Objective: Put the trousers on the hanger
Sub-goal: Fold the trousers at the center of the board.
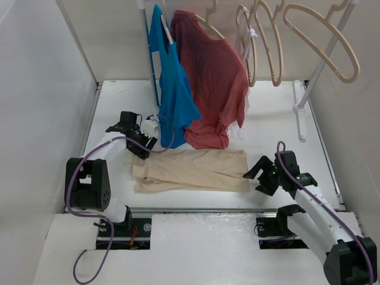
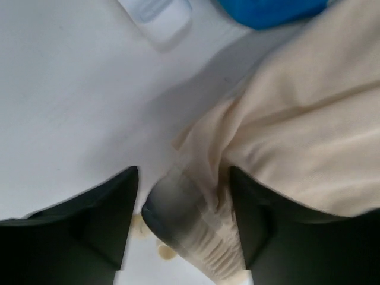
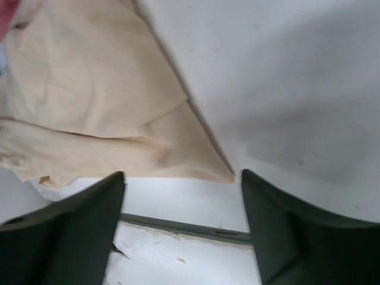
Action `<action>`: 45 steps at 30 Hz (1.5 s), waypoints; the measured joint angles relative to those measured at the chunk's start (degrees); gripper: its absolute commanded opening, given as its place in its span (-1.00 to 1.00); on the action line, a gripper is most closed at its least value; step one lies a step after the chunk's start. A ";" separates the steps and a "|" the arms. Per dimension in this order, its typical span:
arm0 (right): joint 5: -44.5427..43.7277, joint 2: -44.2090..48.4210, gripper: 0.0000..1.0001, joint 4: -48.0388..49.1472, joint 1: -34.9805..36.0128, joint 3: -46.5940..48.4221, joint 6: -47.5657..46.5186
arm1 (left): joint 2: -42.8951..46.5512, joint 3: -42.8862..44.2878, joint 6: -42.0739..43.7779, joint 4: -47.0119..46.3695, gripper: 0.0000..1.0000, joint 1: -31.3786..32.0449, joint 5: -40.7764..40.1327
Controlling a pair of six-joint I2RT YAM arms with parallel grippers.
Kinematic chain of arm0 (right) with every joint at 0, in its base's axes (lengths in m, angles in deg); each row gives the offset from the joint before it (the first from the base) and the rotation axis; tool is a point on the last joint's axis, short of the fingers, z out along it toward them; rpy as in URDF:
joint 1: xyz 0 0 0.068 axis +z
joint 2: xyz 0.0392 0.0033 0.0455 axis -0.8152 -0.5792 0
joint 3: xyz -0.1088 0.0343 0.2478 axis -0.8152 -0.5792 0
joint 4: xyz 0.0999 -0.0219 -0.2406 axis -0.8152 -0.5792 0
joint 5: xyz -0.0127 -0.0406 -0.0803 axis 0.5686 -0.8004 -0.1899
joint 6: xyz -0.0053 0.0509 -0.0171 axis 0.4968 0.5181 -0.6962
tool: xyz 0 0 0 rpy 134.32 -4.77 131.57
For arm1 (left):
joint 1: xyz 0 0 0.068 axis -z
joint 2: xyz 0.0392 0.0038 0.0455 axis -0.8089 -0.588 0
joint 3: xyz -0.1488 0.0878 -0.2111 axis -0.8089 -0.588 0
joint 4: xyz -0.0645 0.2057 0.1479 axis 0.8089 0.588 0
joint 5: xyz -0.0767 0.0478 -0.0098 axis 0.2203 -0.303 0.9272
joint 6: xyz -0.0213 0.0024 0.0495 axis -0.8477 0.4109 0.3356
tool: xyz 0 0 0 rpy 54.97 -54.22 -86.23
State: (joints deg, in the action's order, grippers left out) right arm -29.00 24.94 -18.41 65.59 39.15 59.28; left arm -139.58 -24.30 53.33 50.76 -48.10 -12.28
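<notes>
The beige trousers (image 1: 190, 171) lie folded flat across the middle of the table. My left gripper (image 1: 141, 145) sits at their far left corner. In the left wrist view its jaws (image 2: 183, 172) stand apart around a bunched ribbed band of the trousers (image 2: 196, 219), which touches the right finger only. My right gripper (image 1: 261, 175) hovers open just off their right edge. The trousers' corner (image 3: 219, 172) lies just ahead of its empty fingers (image 3: 183, 175). An empty pale tan hanger (image 1: 347, 46) hangs on the rack at the far right.
A red T-shirt (image 1: 211, 83) and a blue shirt (image 1: 172, 89) hang from the rack above the trousers' far edge, with a small white garment (image 1: 240, 127) behind. The white rack pole (image 1: 314, 74) slants at the right. Walls close in on both sides.
</notes>
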 measured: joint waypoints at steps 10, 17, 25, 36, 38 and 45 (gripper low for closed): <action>-5.57 -10.01 0.76 -5.75 -0.02 11.30 -4.24 | 14.73 -0.44 11.26 10.82 0.23 0.50 1.16; -4.98 -30.95 0.68 3.32 -0.42 20.26 -11.26 | 24.28 -7.43 16.39 16.24 0.42 12.07 1.66; -0.11 -44.74 -0.01 10.62 -0.39 25.05 -15.06 | 25.77 -20.94 15.50 11.69 0.34 20.06 -5.88; 2.12 -47.60 -1.00 14.67 -3.41 25.73 -13.66 | 28.89 -26.38 14.80 4.81 -1.00 24.72 -11.02; 2.12 -47.60 -1.00 15.26 -4.52 25.99 -12.63 | 31.34 -27.12 15.74 5.44 -1.00 25.22 -11.28; 2.62 -48.87 -0.43 17.68 -6.62 26.32 -10.21 | 39.19 -28.59 21.77 8.66 -0.91 26.08 -11.52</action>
State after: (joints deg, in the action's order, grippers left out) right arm -26.38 -23.93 -0.73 58.97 65.47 49.07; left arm -100.39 -52.89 75.09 59.41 -22.02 -23.80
